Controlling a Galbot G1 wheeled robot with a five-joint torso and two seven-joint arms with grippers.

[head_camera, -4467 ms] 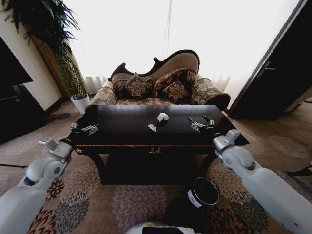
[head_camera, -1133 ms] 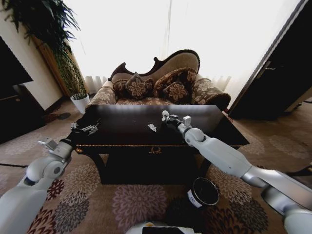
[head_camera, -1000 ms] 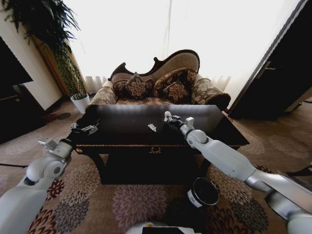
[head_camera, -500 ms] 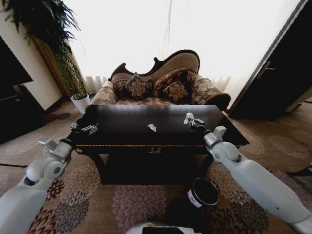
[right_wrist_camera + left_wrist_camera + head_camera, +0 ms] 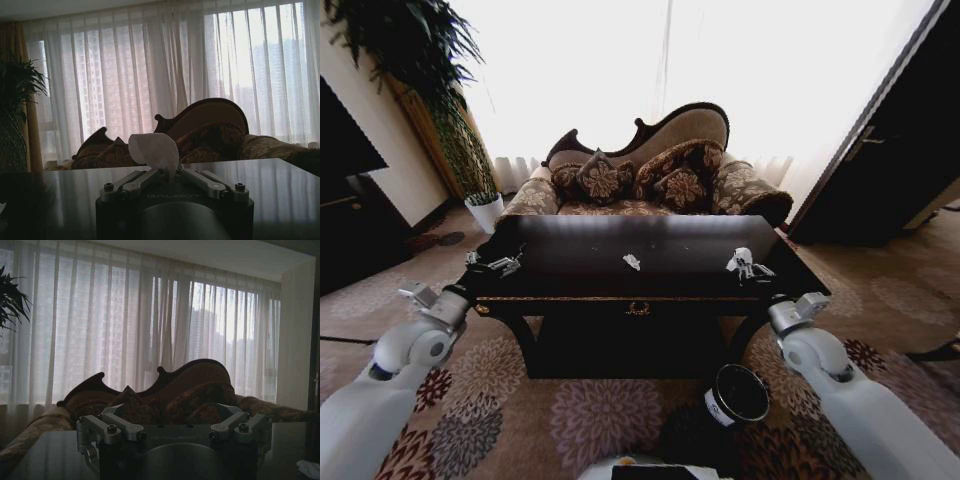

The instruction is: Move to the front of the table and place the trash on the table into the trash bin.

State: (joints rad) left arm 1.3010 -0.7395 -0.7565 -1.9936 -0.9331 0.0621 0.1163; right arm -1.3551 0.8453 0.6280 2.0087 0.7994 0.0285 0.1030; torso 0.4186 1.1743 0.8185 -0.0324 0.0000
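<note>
Robot pos: parked at near edge of the table [image 5: 570, 255], so the approach part looks done.
Right gripper [image 5: 747, 267]: over the right near part of the surface, jaws closed on a white paper wad [image 5: 154, 150], which sits up betw. the tips in the right wrist view; wad [image 5: 741, 257] clear of the tabletop, as far as I can tell.
Left gripper [image 5: 500, 265]: idle at the left near corner of the surface; jaws spread apart, nothing betw. them in the left wrist view.
Trash left on surface: one small white scrap [image 5: 632, 262] near the middle. No other bits I can make out on the dark top.
Trash bin [image 5: 737, 394]: on the carpet, near side, below the right front of the table, close to the robot base; mouth faces up. Contents not visible.
Progress est.: 1 wad in hand but not yet binned; carry to bin + drop remain, then the middle scrap needs pickup. Roughly midway or a bit under, judging by what lies there.
</note>
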